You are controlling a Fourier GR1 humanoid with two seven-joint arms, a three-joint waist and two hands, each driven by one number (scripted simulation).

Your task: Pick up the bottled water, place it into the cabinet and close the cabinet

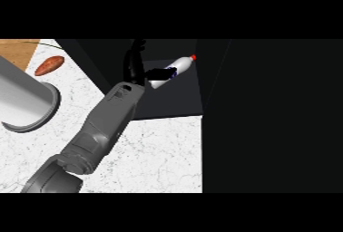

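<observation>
Left hand (149, 72) open beside bottled water (175, 67), inside dark cabinet (171, 102) at desk (161, 154) far edge; bottle looks light, smooth, slippery; mid-body hold best

The bottled water (172, 71) lies tilted inside the cabinet (181, 99), beside an open robot hand (144, 72). Far left on the worktop (154, 154) sits a sweet potato (49, 65), with a big pot (26, 99) just below it.

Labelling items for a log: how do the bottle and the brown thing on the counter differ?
The bottle is white with a red cap; the brown thing is reddish-brown all over. The bottle is beside the open left hand inside the dark cabinet; the brown thing lies untouched. Both are elongated and slanted.
</observation>
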